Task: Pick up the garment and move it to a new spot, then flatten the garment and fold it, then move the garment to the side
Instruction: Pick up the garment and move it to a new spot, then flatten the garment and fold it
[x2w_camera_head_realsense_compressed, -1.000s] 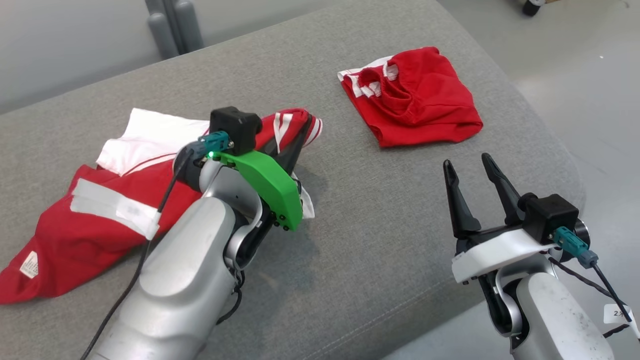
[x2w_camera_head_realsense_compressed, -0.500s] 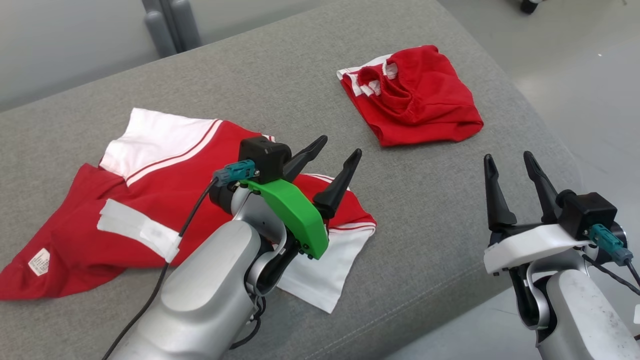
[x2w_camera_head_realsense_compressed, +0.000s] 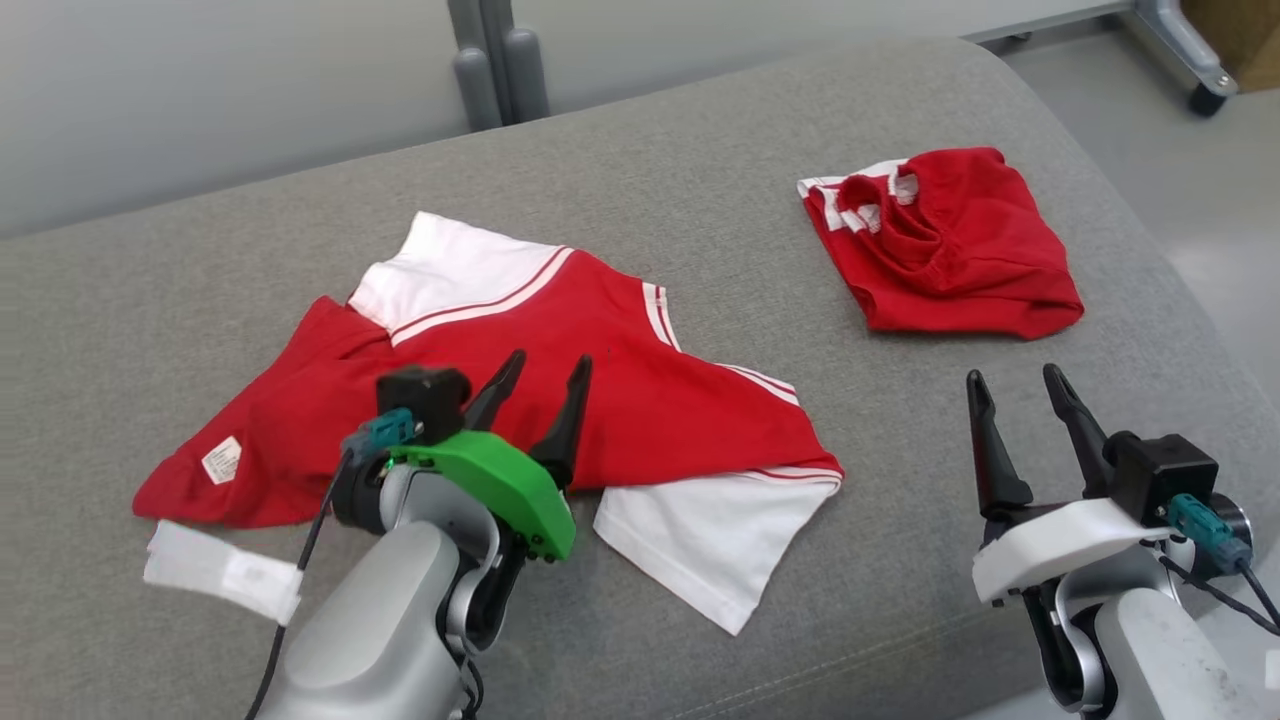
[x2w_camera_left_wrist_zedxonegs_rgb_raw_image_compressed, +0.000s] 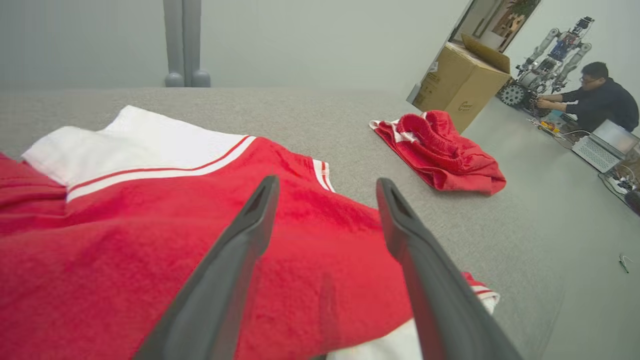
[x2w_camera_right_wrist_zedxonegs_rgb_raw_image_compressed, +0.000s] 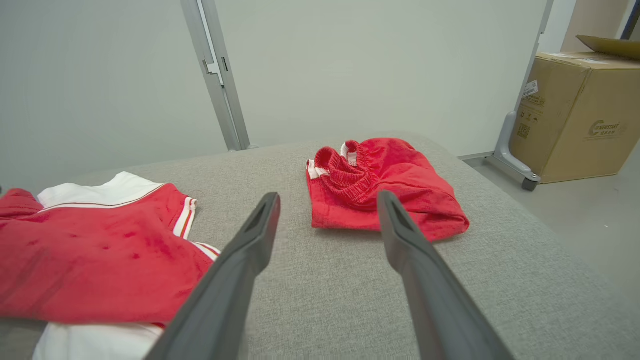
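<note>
Your left claw (x2w_camera_head_realsense_compressed: 550, 360) is open and empty, hanging over the near edge of the red and white shirt (x2w_camera_head_realsense_compressed: 620, 400). The shirt lies spread but rumpled on the grey cushion (x2w_camera_head_realsense_compressed: 700, 150). In the head view the shirt's long axis runs roughly from 9 o'clock to 3 o'clock. Most of the cloth sits at 12 o'clock from that claw, and a white sleeve (x2w_camera_head_realsense_compressed: 710, 540) trails off at about 4 o'clock from it. Your right claw (x2w_camera_head_realsense_compressed: 1013, 375) is also open and holds nothing. It stands well apart from the shirt, whose closest corner is at about 8 o'clock from its tips, and the folded red shorts (x2w_camera_head_realsense_compressed: 960, 250) are at 12 o'clock beyond it. Judging by this, the shirt is placed but not yet flat. The left claw is nearer the body and the white sleeve, and the right claw is nearer that 3 o'clock corner, so smoothing would likely pull outward along the long axis.
</note>
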